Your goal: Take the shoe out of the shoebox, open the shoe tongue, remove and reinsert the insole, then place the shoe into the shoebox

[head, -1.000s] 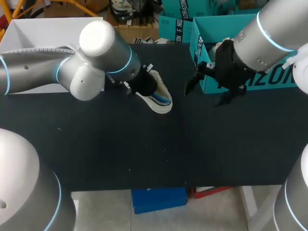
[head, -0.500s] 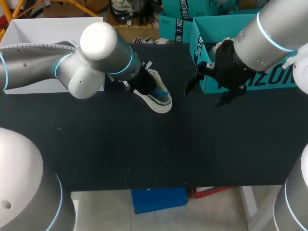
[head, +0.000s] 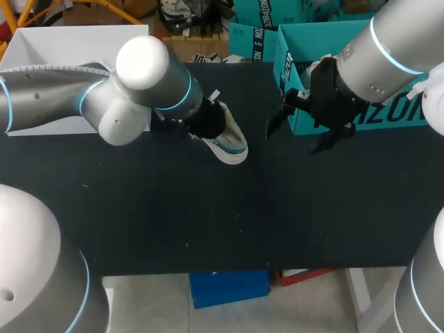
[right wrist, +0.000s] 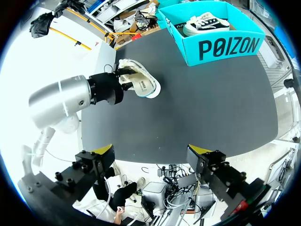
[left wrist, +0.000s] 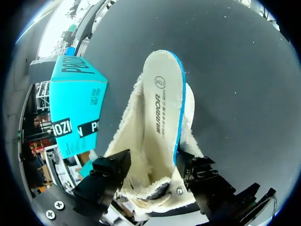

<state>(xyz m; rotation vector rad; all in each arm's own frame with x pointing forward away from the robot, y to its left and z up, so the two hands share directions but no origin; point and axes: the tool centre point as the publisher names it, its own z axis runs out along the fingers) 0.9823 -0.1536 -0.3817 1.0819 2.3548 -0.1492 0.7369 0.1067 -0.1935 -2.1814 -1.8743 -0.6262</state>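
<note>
The black surface (head: 208,222) is the biggest thing here. The left arm (head: 104,104) comes in over its far left part. The right arm (head: 388,55) hangs over the far right, in front of the blue box (head: 312,38).

The shoe (head: 232,146) is out of the box. It is on the surface near the far middle, left of the box. The left fingers (left wrist: 110,172) hold its heel end, one on each side. The white insole (left wrist: 164,103) lies in the fluffy shoe, with its blue edge showing along one side.

The right fingers (right wrist: 103,150) are wide apart and hold nothing. They are well away from the shoe.

The insole may not be flat yet. If it gets pushed now, it could fold or pop out. The fluff is soft, so the shoe could slip or twist when it is lifted. Then it might hit the box wall and fall.
</note>
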